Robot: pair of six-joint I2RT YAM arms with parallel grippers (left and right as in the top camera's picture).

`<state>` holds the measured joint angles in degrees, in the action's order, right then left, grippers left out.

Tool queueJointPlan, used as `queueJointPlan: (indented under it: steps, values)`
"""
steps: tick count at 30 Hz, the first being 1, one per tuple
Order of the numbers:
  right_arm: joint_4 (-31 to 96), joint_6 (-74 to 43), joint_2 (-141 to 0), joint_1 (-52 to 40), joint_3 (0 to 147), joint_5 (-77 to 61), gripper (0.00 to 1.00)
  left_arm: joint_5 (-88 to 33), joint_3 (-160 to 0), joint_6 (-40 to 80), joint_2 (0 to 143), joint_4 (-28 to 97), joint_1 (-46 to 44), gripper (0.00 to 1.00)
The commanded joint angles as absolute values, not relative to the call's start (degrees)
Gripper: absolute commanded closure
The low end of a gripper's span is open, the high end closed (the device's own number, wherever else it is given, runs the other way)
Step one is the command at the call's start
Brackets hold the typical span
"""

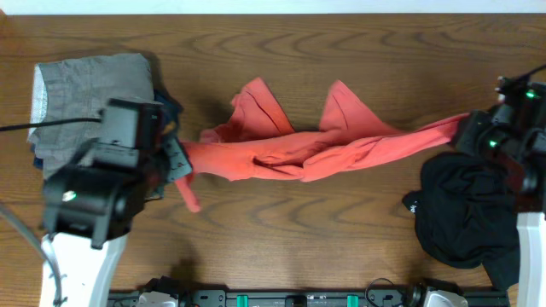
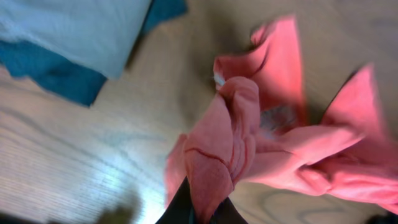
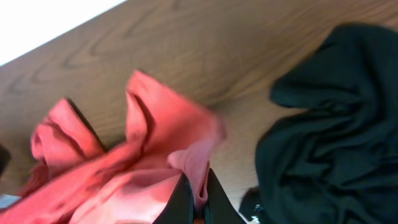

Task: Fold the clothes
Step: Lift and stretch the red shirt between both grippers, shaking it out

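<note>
Spanning mid-frame left to right, the shirt [image 1: 324,152] stretches between left pincer [image 1: 182,162] and right pincer [image 1: 466,130], each clamped on an end.

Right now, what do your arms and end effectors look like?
Both match: the left arm and right arm have blocky black housings with green lights, on white lower links. A thin black cable runs to the left one. The left end effector and right end effector have dark fingers.
</note>
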<state>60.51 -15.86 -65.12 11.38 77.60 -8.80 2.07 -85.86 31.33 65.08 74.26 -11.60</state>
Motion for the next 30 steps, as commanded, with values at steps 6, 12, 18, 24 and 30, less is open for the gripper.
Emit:
queueJointPlan:
  steps: [6,12,18,24,30]
  values:
    - [63.8,-14.4,-64.1,16.2,86.6,-7.1,0.99,0.4,-101.8,26.8,64.2,76.7,-5.1,0.94]
    - [66.6,-14.1,-66.7,14.9,84.2,-8.5,0.99,0.1,-101.8,28.3,66.2,75.7,-5.1,0.94]
    - [55.6,-14.1,-75.0,12.5,83.5,-16.7,0.99,-3.0,-101.8,28.1,73.5,63.0,-5.2,0.94]
    - [36.0,-18.5,-79.8,11.9,83.6,-23.4,0.99,-13.7,-101.8,26.2,81.1,39.0,-5.1,0.94]
    - [31.6,-19.5,-78.9,12.8,84.3,-23.4,0.99,-16.1,-102.0,26.1,81.4,30.2,-4.1,0.94]
